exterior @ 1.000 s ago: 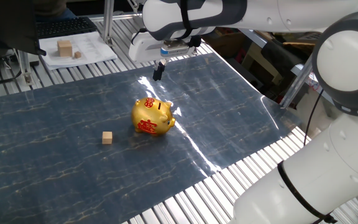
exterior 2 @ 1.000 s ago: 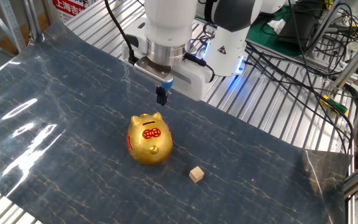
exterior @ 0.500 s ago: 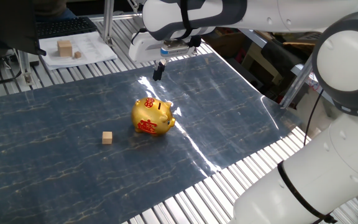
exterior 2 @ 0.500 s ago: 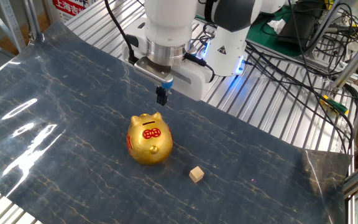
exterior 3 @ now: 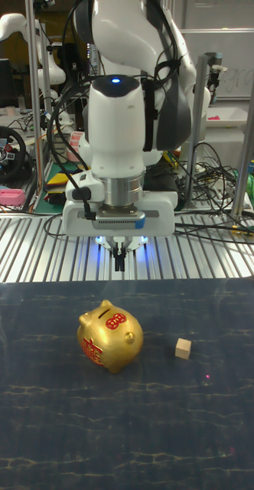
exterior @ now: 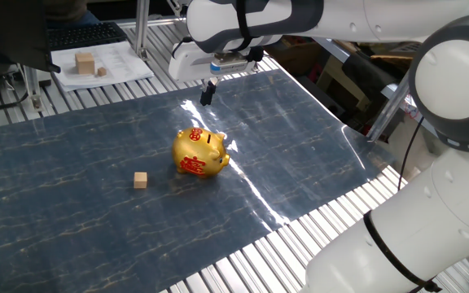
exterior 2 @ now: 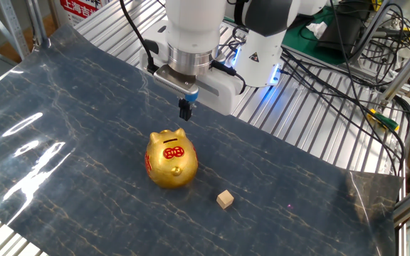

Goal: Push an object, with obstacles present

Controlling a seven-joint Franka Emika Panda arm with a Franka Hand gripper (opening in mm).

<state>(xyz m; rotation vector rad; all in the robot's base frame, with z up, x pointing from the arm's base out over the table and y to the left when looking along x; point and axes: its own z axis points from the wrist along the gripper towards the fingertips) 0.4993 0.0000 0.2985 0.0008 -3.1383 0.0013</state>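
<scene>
Gripper (exterior 2: 185, 111), fingers pressed together and empty, hangs near the mat's (exterior 2: 62, 107) robot-side edge; wooden cube (exterior 2: 224, 199) lies toward the opposite edge, gold piggy bank (exterior 2: 169, 159) beside the direct path.

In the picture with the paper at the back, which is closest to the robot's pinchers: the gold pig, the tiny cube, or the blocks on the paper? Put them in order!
From the gripper:
1. Gold pig, just below it on the mat.
2. Tiny cube, past the pig, lower left.
3. Blocks on the paper, far upper left, off the mat.
</scene>
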